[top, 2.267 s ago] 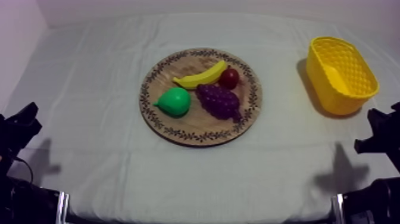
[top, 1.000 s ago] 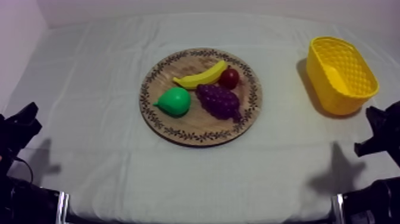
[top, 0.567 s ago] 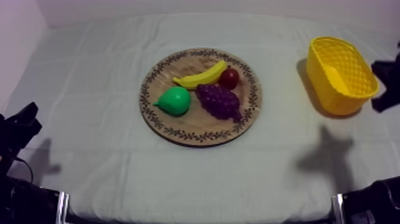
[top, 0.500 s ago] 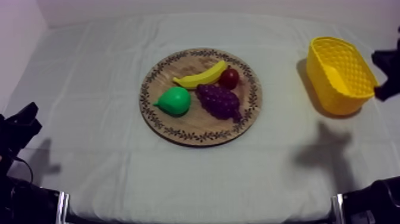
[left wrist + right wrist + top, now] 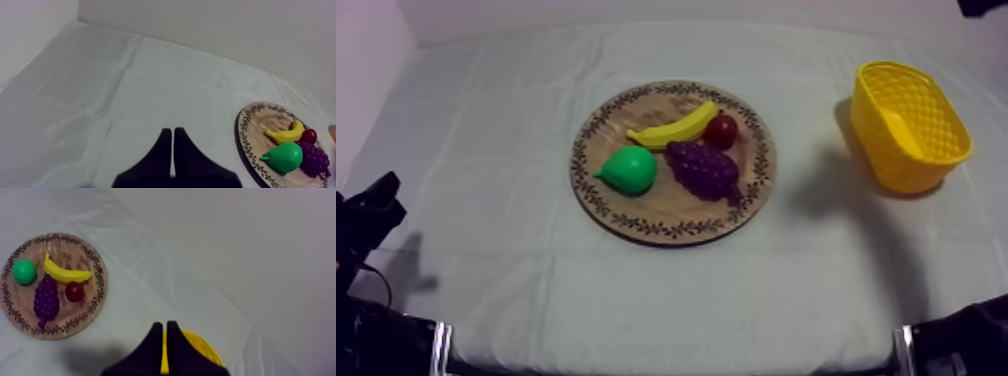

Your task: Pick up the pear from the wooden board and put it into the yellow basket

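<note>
My left gripper (image 5: 172, 134) sits low over bare cloth at the left side of the table (image 5: 486, 250), well apart from the fruit. Its fingers are pressed together into a narrow wedge with nothing between them.

The round wooden board (image 5: 661, 222) lies in the middle of the table. The pear (image 5: 628, 170) is on the board's left part, lying on its side. In the top view its long axis runs roughly across the table: the narrow stem end points toward my left side and a little toward the near edge, and the rounded end faces the bunch of grapes (image 5: 704, 168) just beside it. The banana (image 5: 674, 125) lies behind the pear and the grapes, its long axis slanting up toward the right. The small red fruit (image 5: 721, 130) sits at the banana's right end, just behind the grapes.

The yellow basket (image 5: 926, 130) stands on the cloth at the right side, well apart from the board.

My right gripper (image 5: 165, 325) hangs high above the basket's rim. Its fingers are closed on nothing, with a thin line of the yellow basket showing between them.
</note>
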